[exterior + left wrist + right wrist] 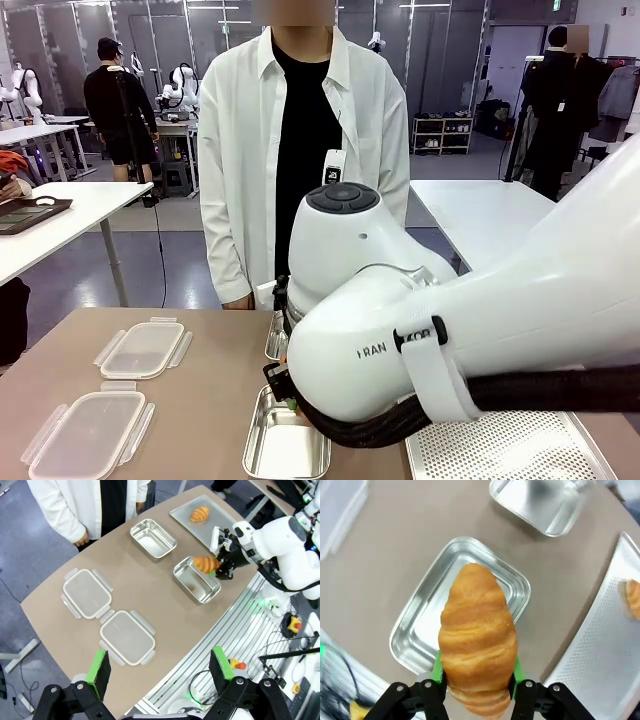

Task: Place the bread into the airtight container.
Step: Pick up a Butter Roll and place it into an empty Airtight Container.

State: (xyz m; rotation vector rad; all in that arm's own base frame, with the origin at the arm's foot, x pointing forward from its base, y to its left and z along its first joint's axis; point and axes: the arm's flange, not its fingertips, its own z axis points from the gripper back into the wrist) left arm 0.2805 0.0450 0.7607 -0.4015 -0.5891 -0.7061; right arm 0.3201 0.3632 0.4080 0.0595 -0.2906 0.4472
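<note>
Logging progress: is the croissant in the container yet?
Not yet. The right hand holds the croissant over the container, whose floor is bare.

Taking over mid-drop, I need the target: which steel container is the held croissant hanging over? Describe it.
On the brown table, two steel containers sit between the perforated tray and the plastic lids. Yours is the near container at the robot-side edge, beneath the croissant in the right gripper; the far container lies nearer the person.

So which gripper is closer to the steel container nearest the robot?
Right. The right gripper holds a croissant just above that container; the left gripper hangs open high up, over by the plastic lids.
</note>
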